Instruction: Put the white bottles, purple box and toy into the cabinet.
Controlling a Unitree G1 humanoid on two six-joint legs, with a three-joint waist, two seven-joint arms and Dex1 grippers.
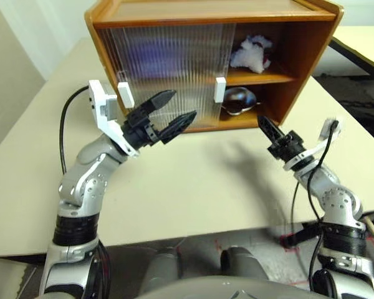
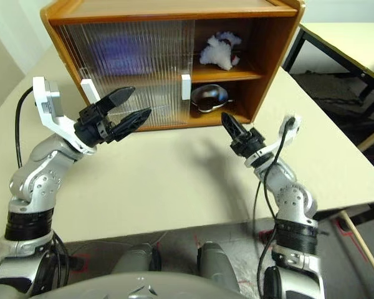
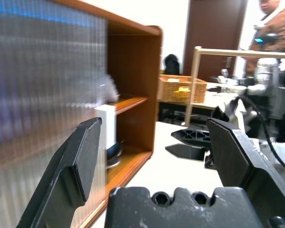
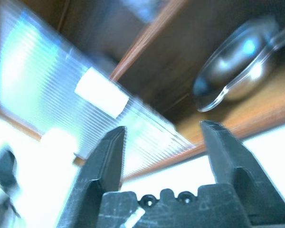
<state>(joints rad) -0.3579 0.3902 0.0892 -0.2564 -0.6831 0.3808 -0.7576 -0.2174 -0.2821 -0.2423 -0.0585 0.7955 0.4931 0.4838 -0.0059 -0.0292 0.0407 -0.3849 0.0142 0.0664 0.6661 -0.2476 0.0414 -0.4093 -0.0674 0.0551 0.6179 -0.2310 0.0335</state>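
Note:
The orange-brown cabinet stands at the far side of the table, its ribbed sliding doors covering the left and middle and its right bay uncovered. The white plush toy lies on the upper shelf of that bay. A lilac blur shows through the door; the purple box's shape cannot be made out. The white bottles are hidden. My left gripper hangs open and empty in front of the doors. Before the uncovered bay, my right gripper is open with nothing between its fingers.
A shiny metal bowl sits on the lower shelf beside a white door handle. The beige table stretches in front of the cabinet. Another table stands at the right. A person and a wicker basket are beyond.

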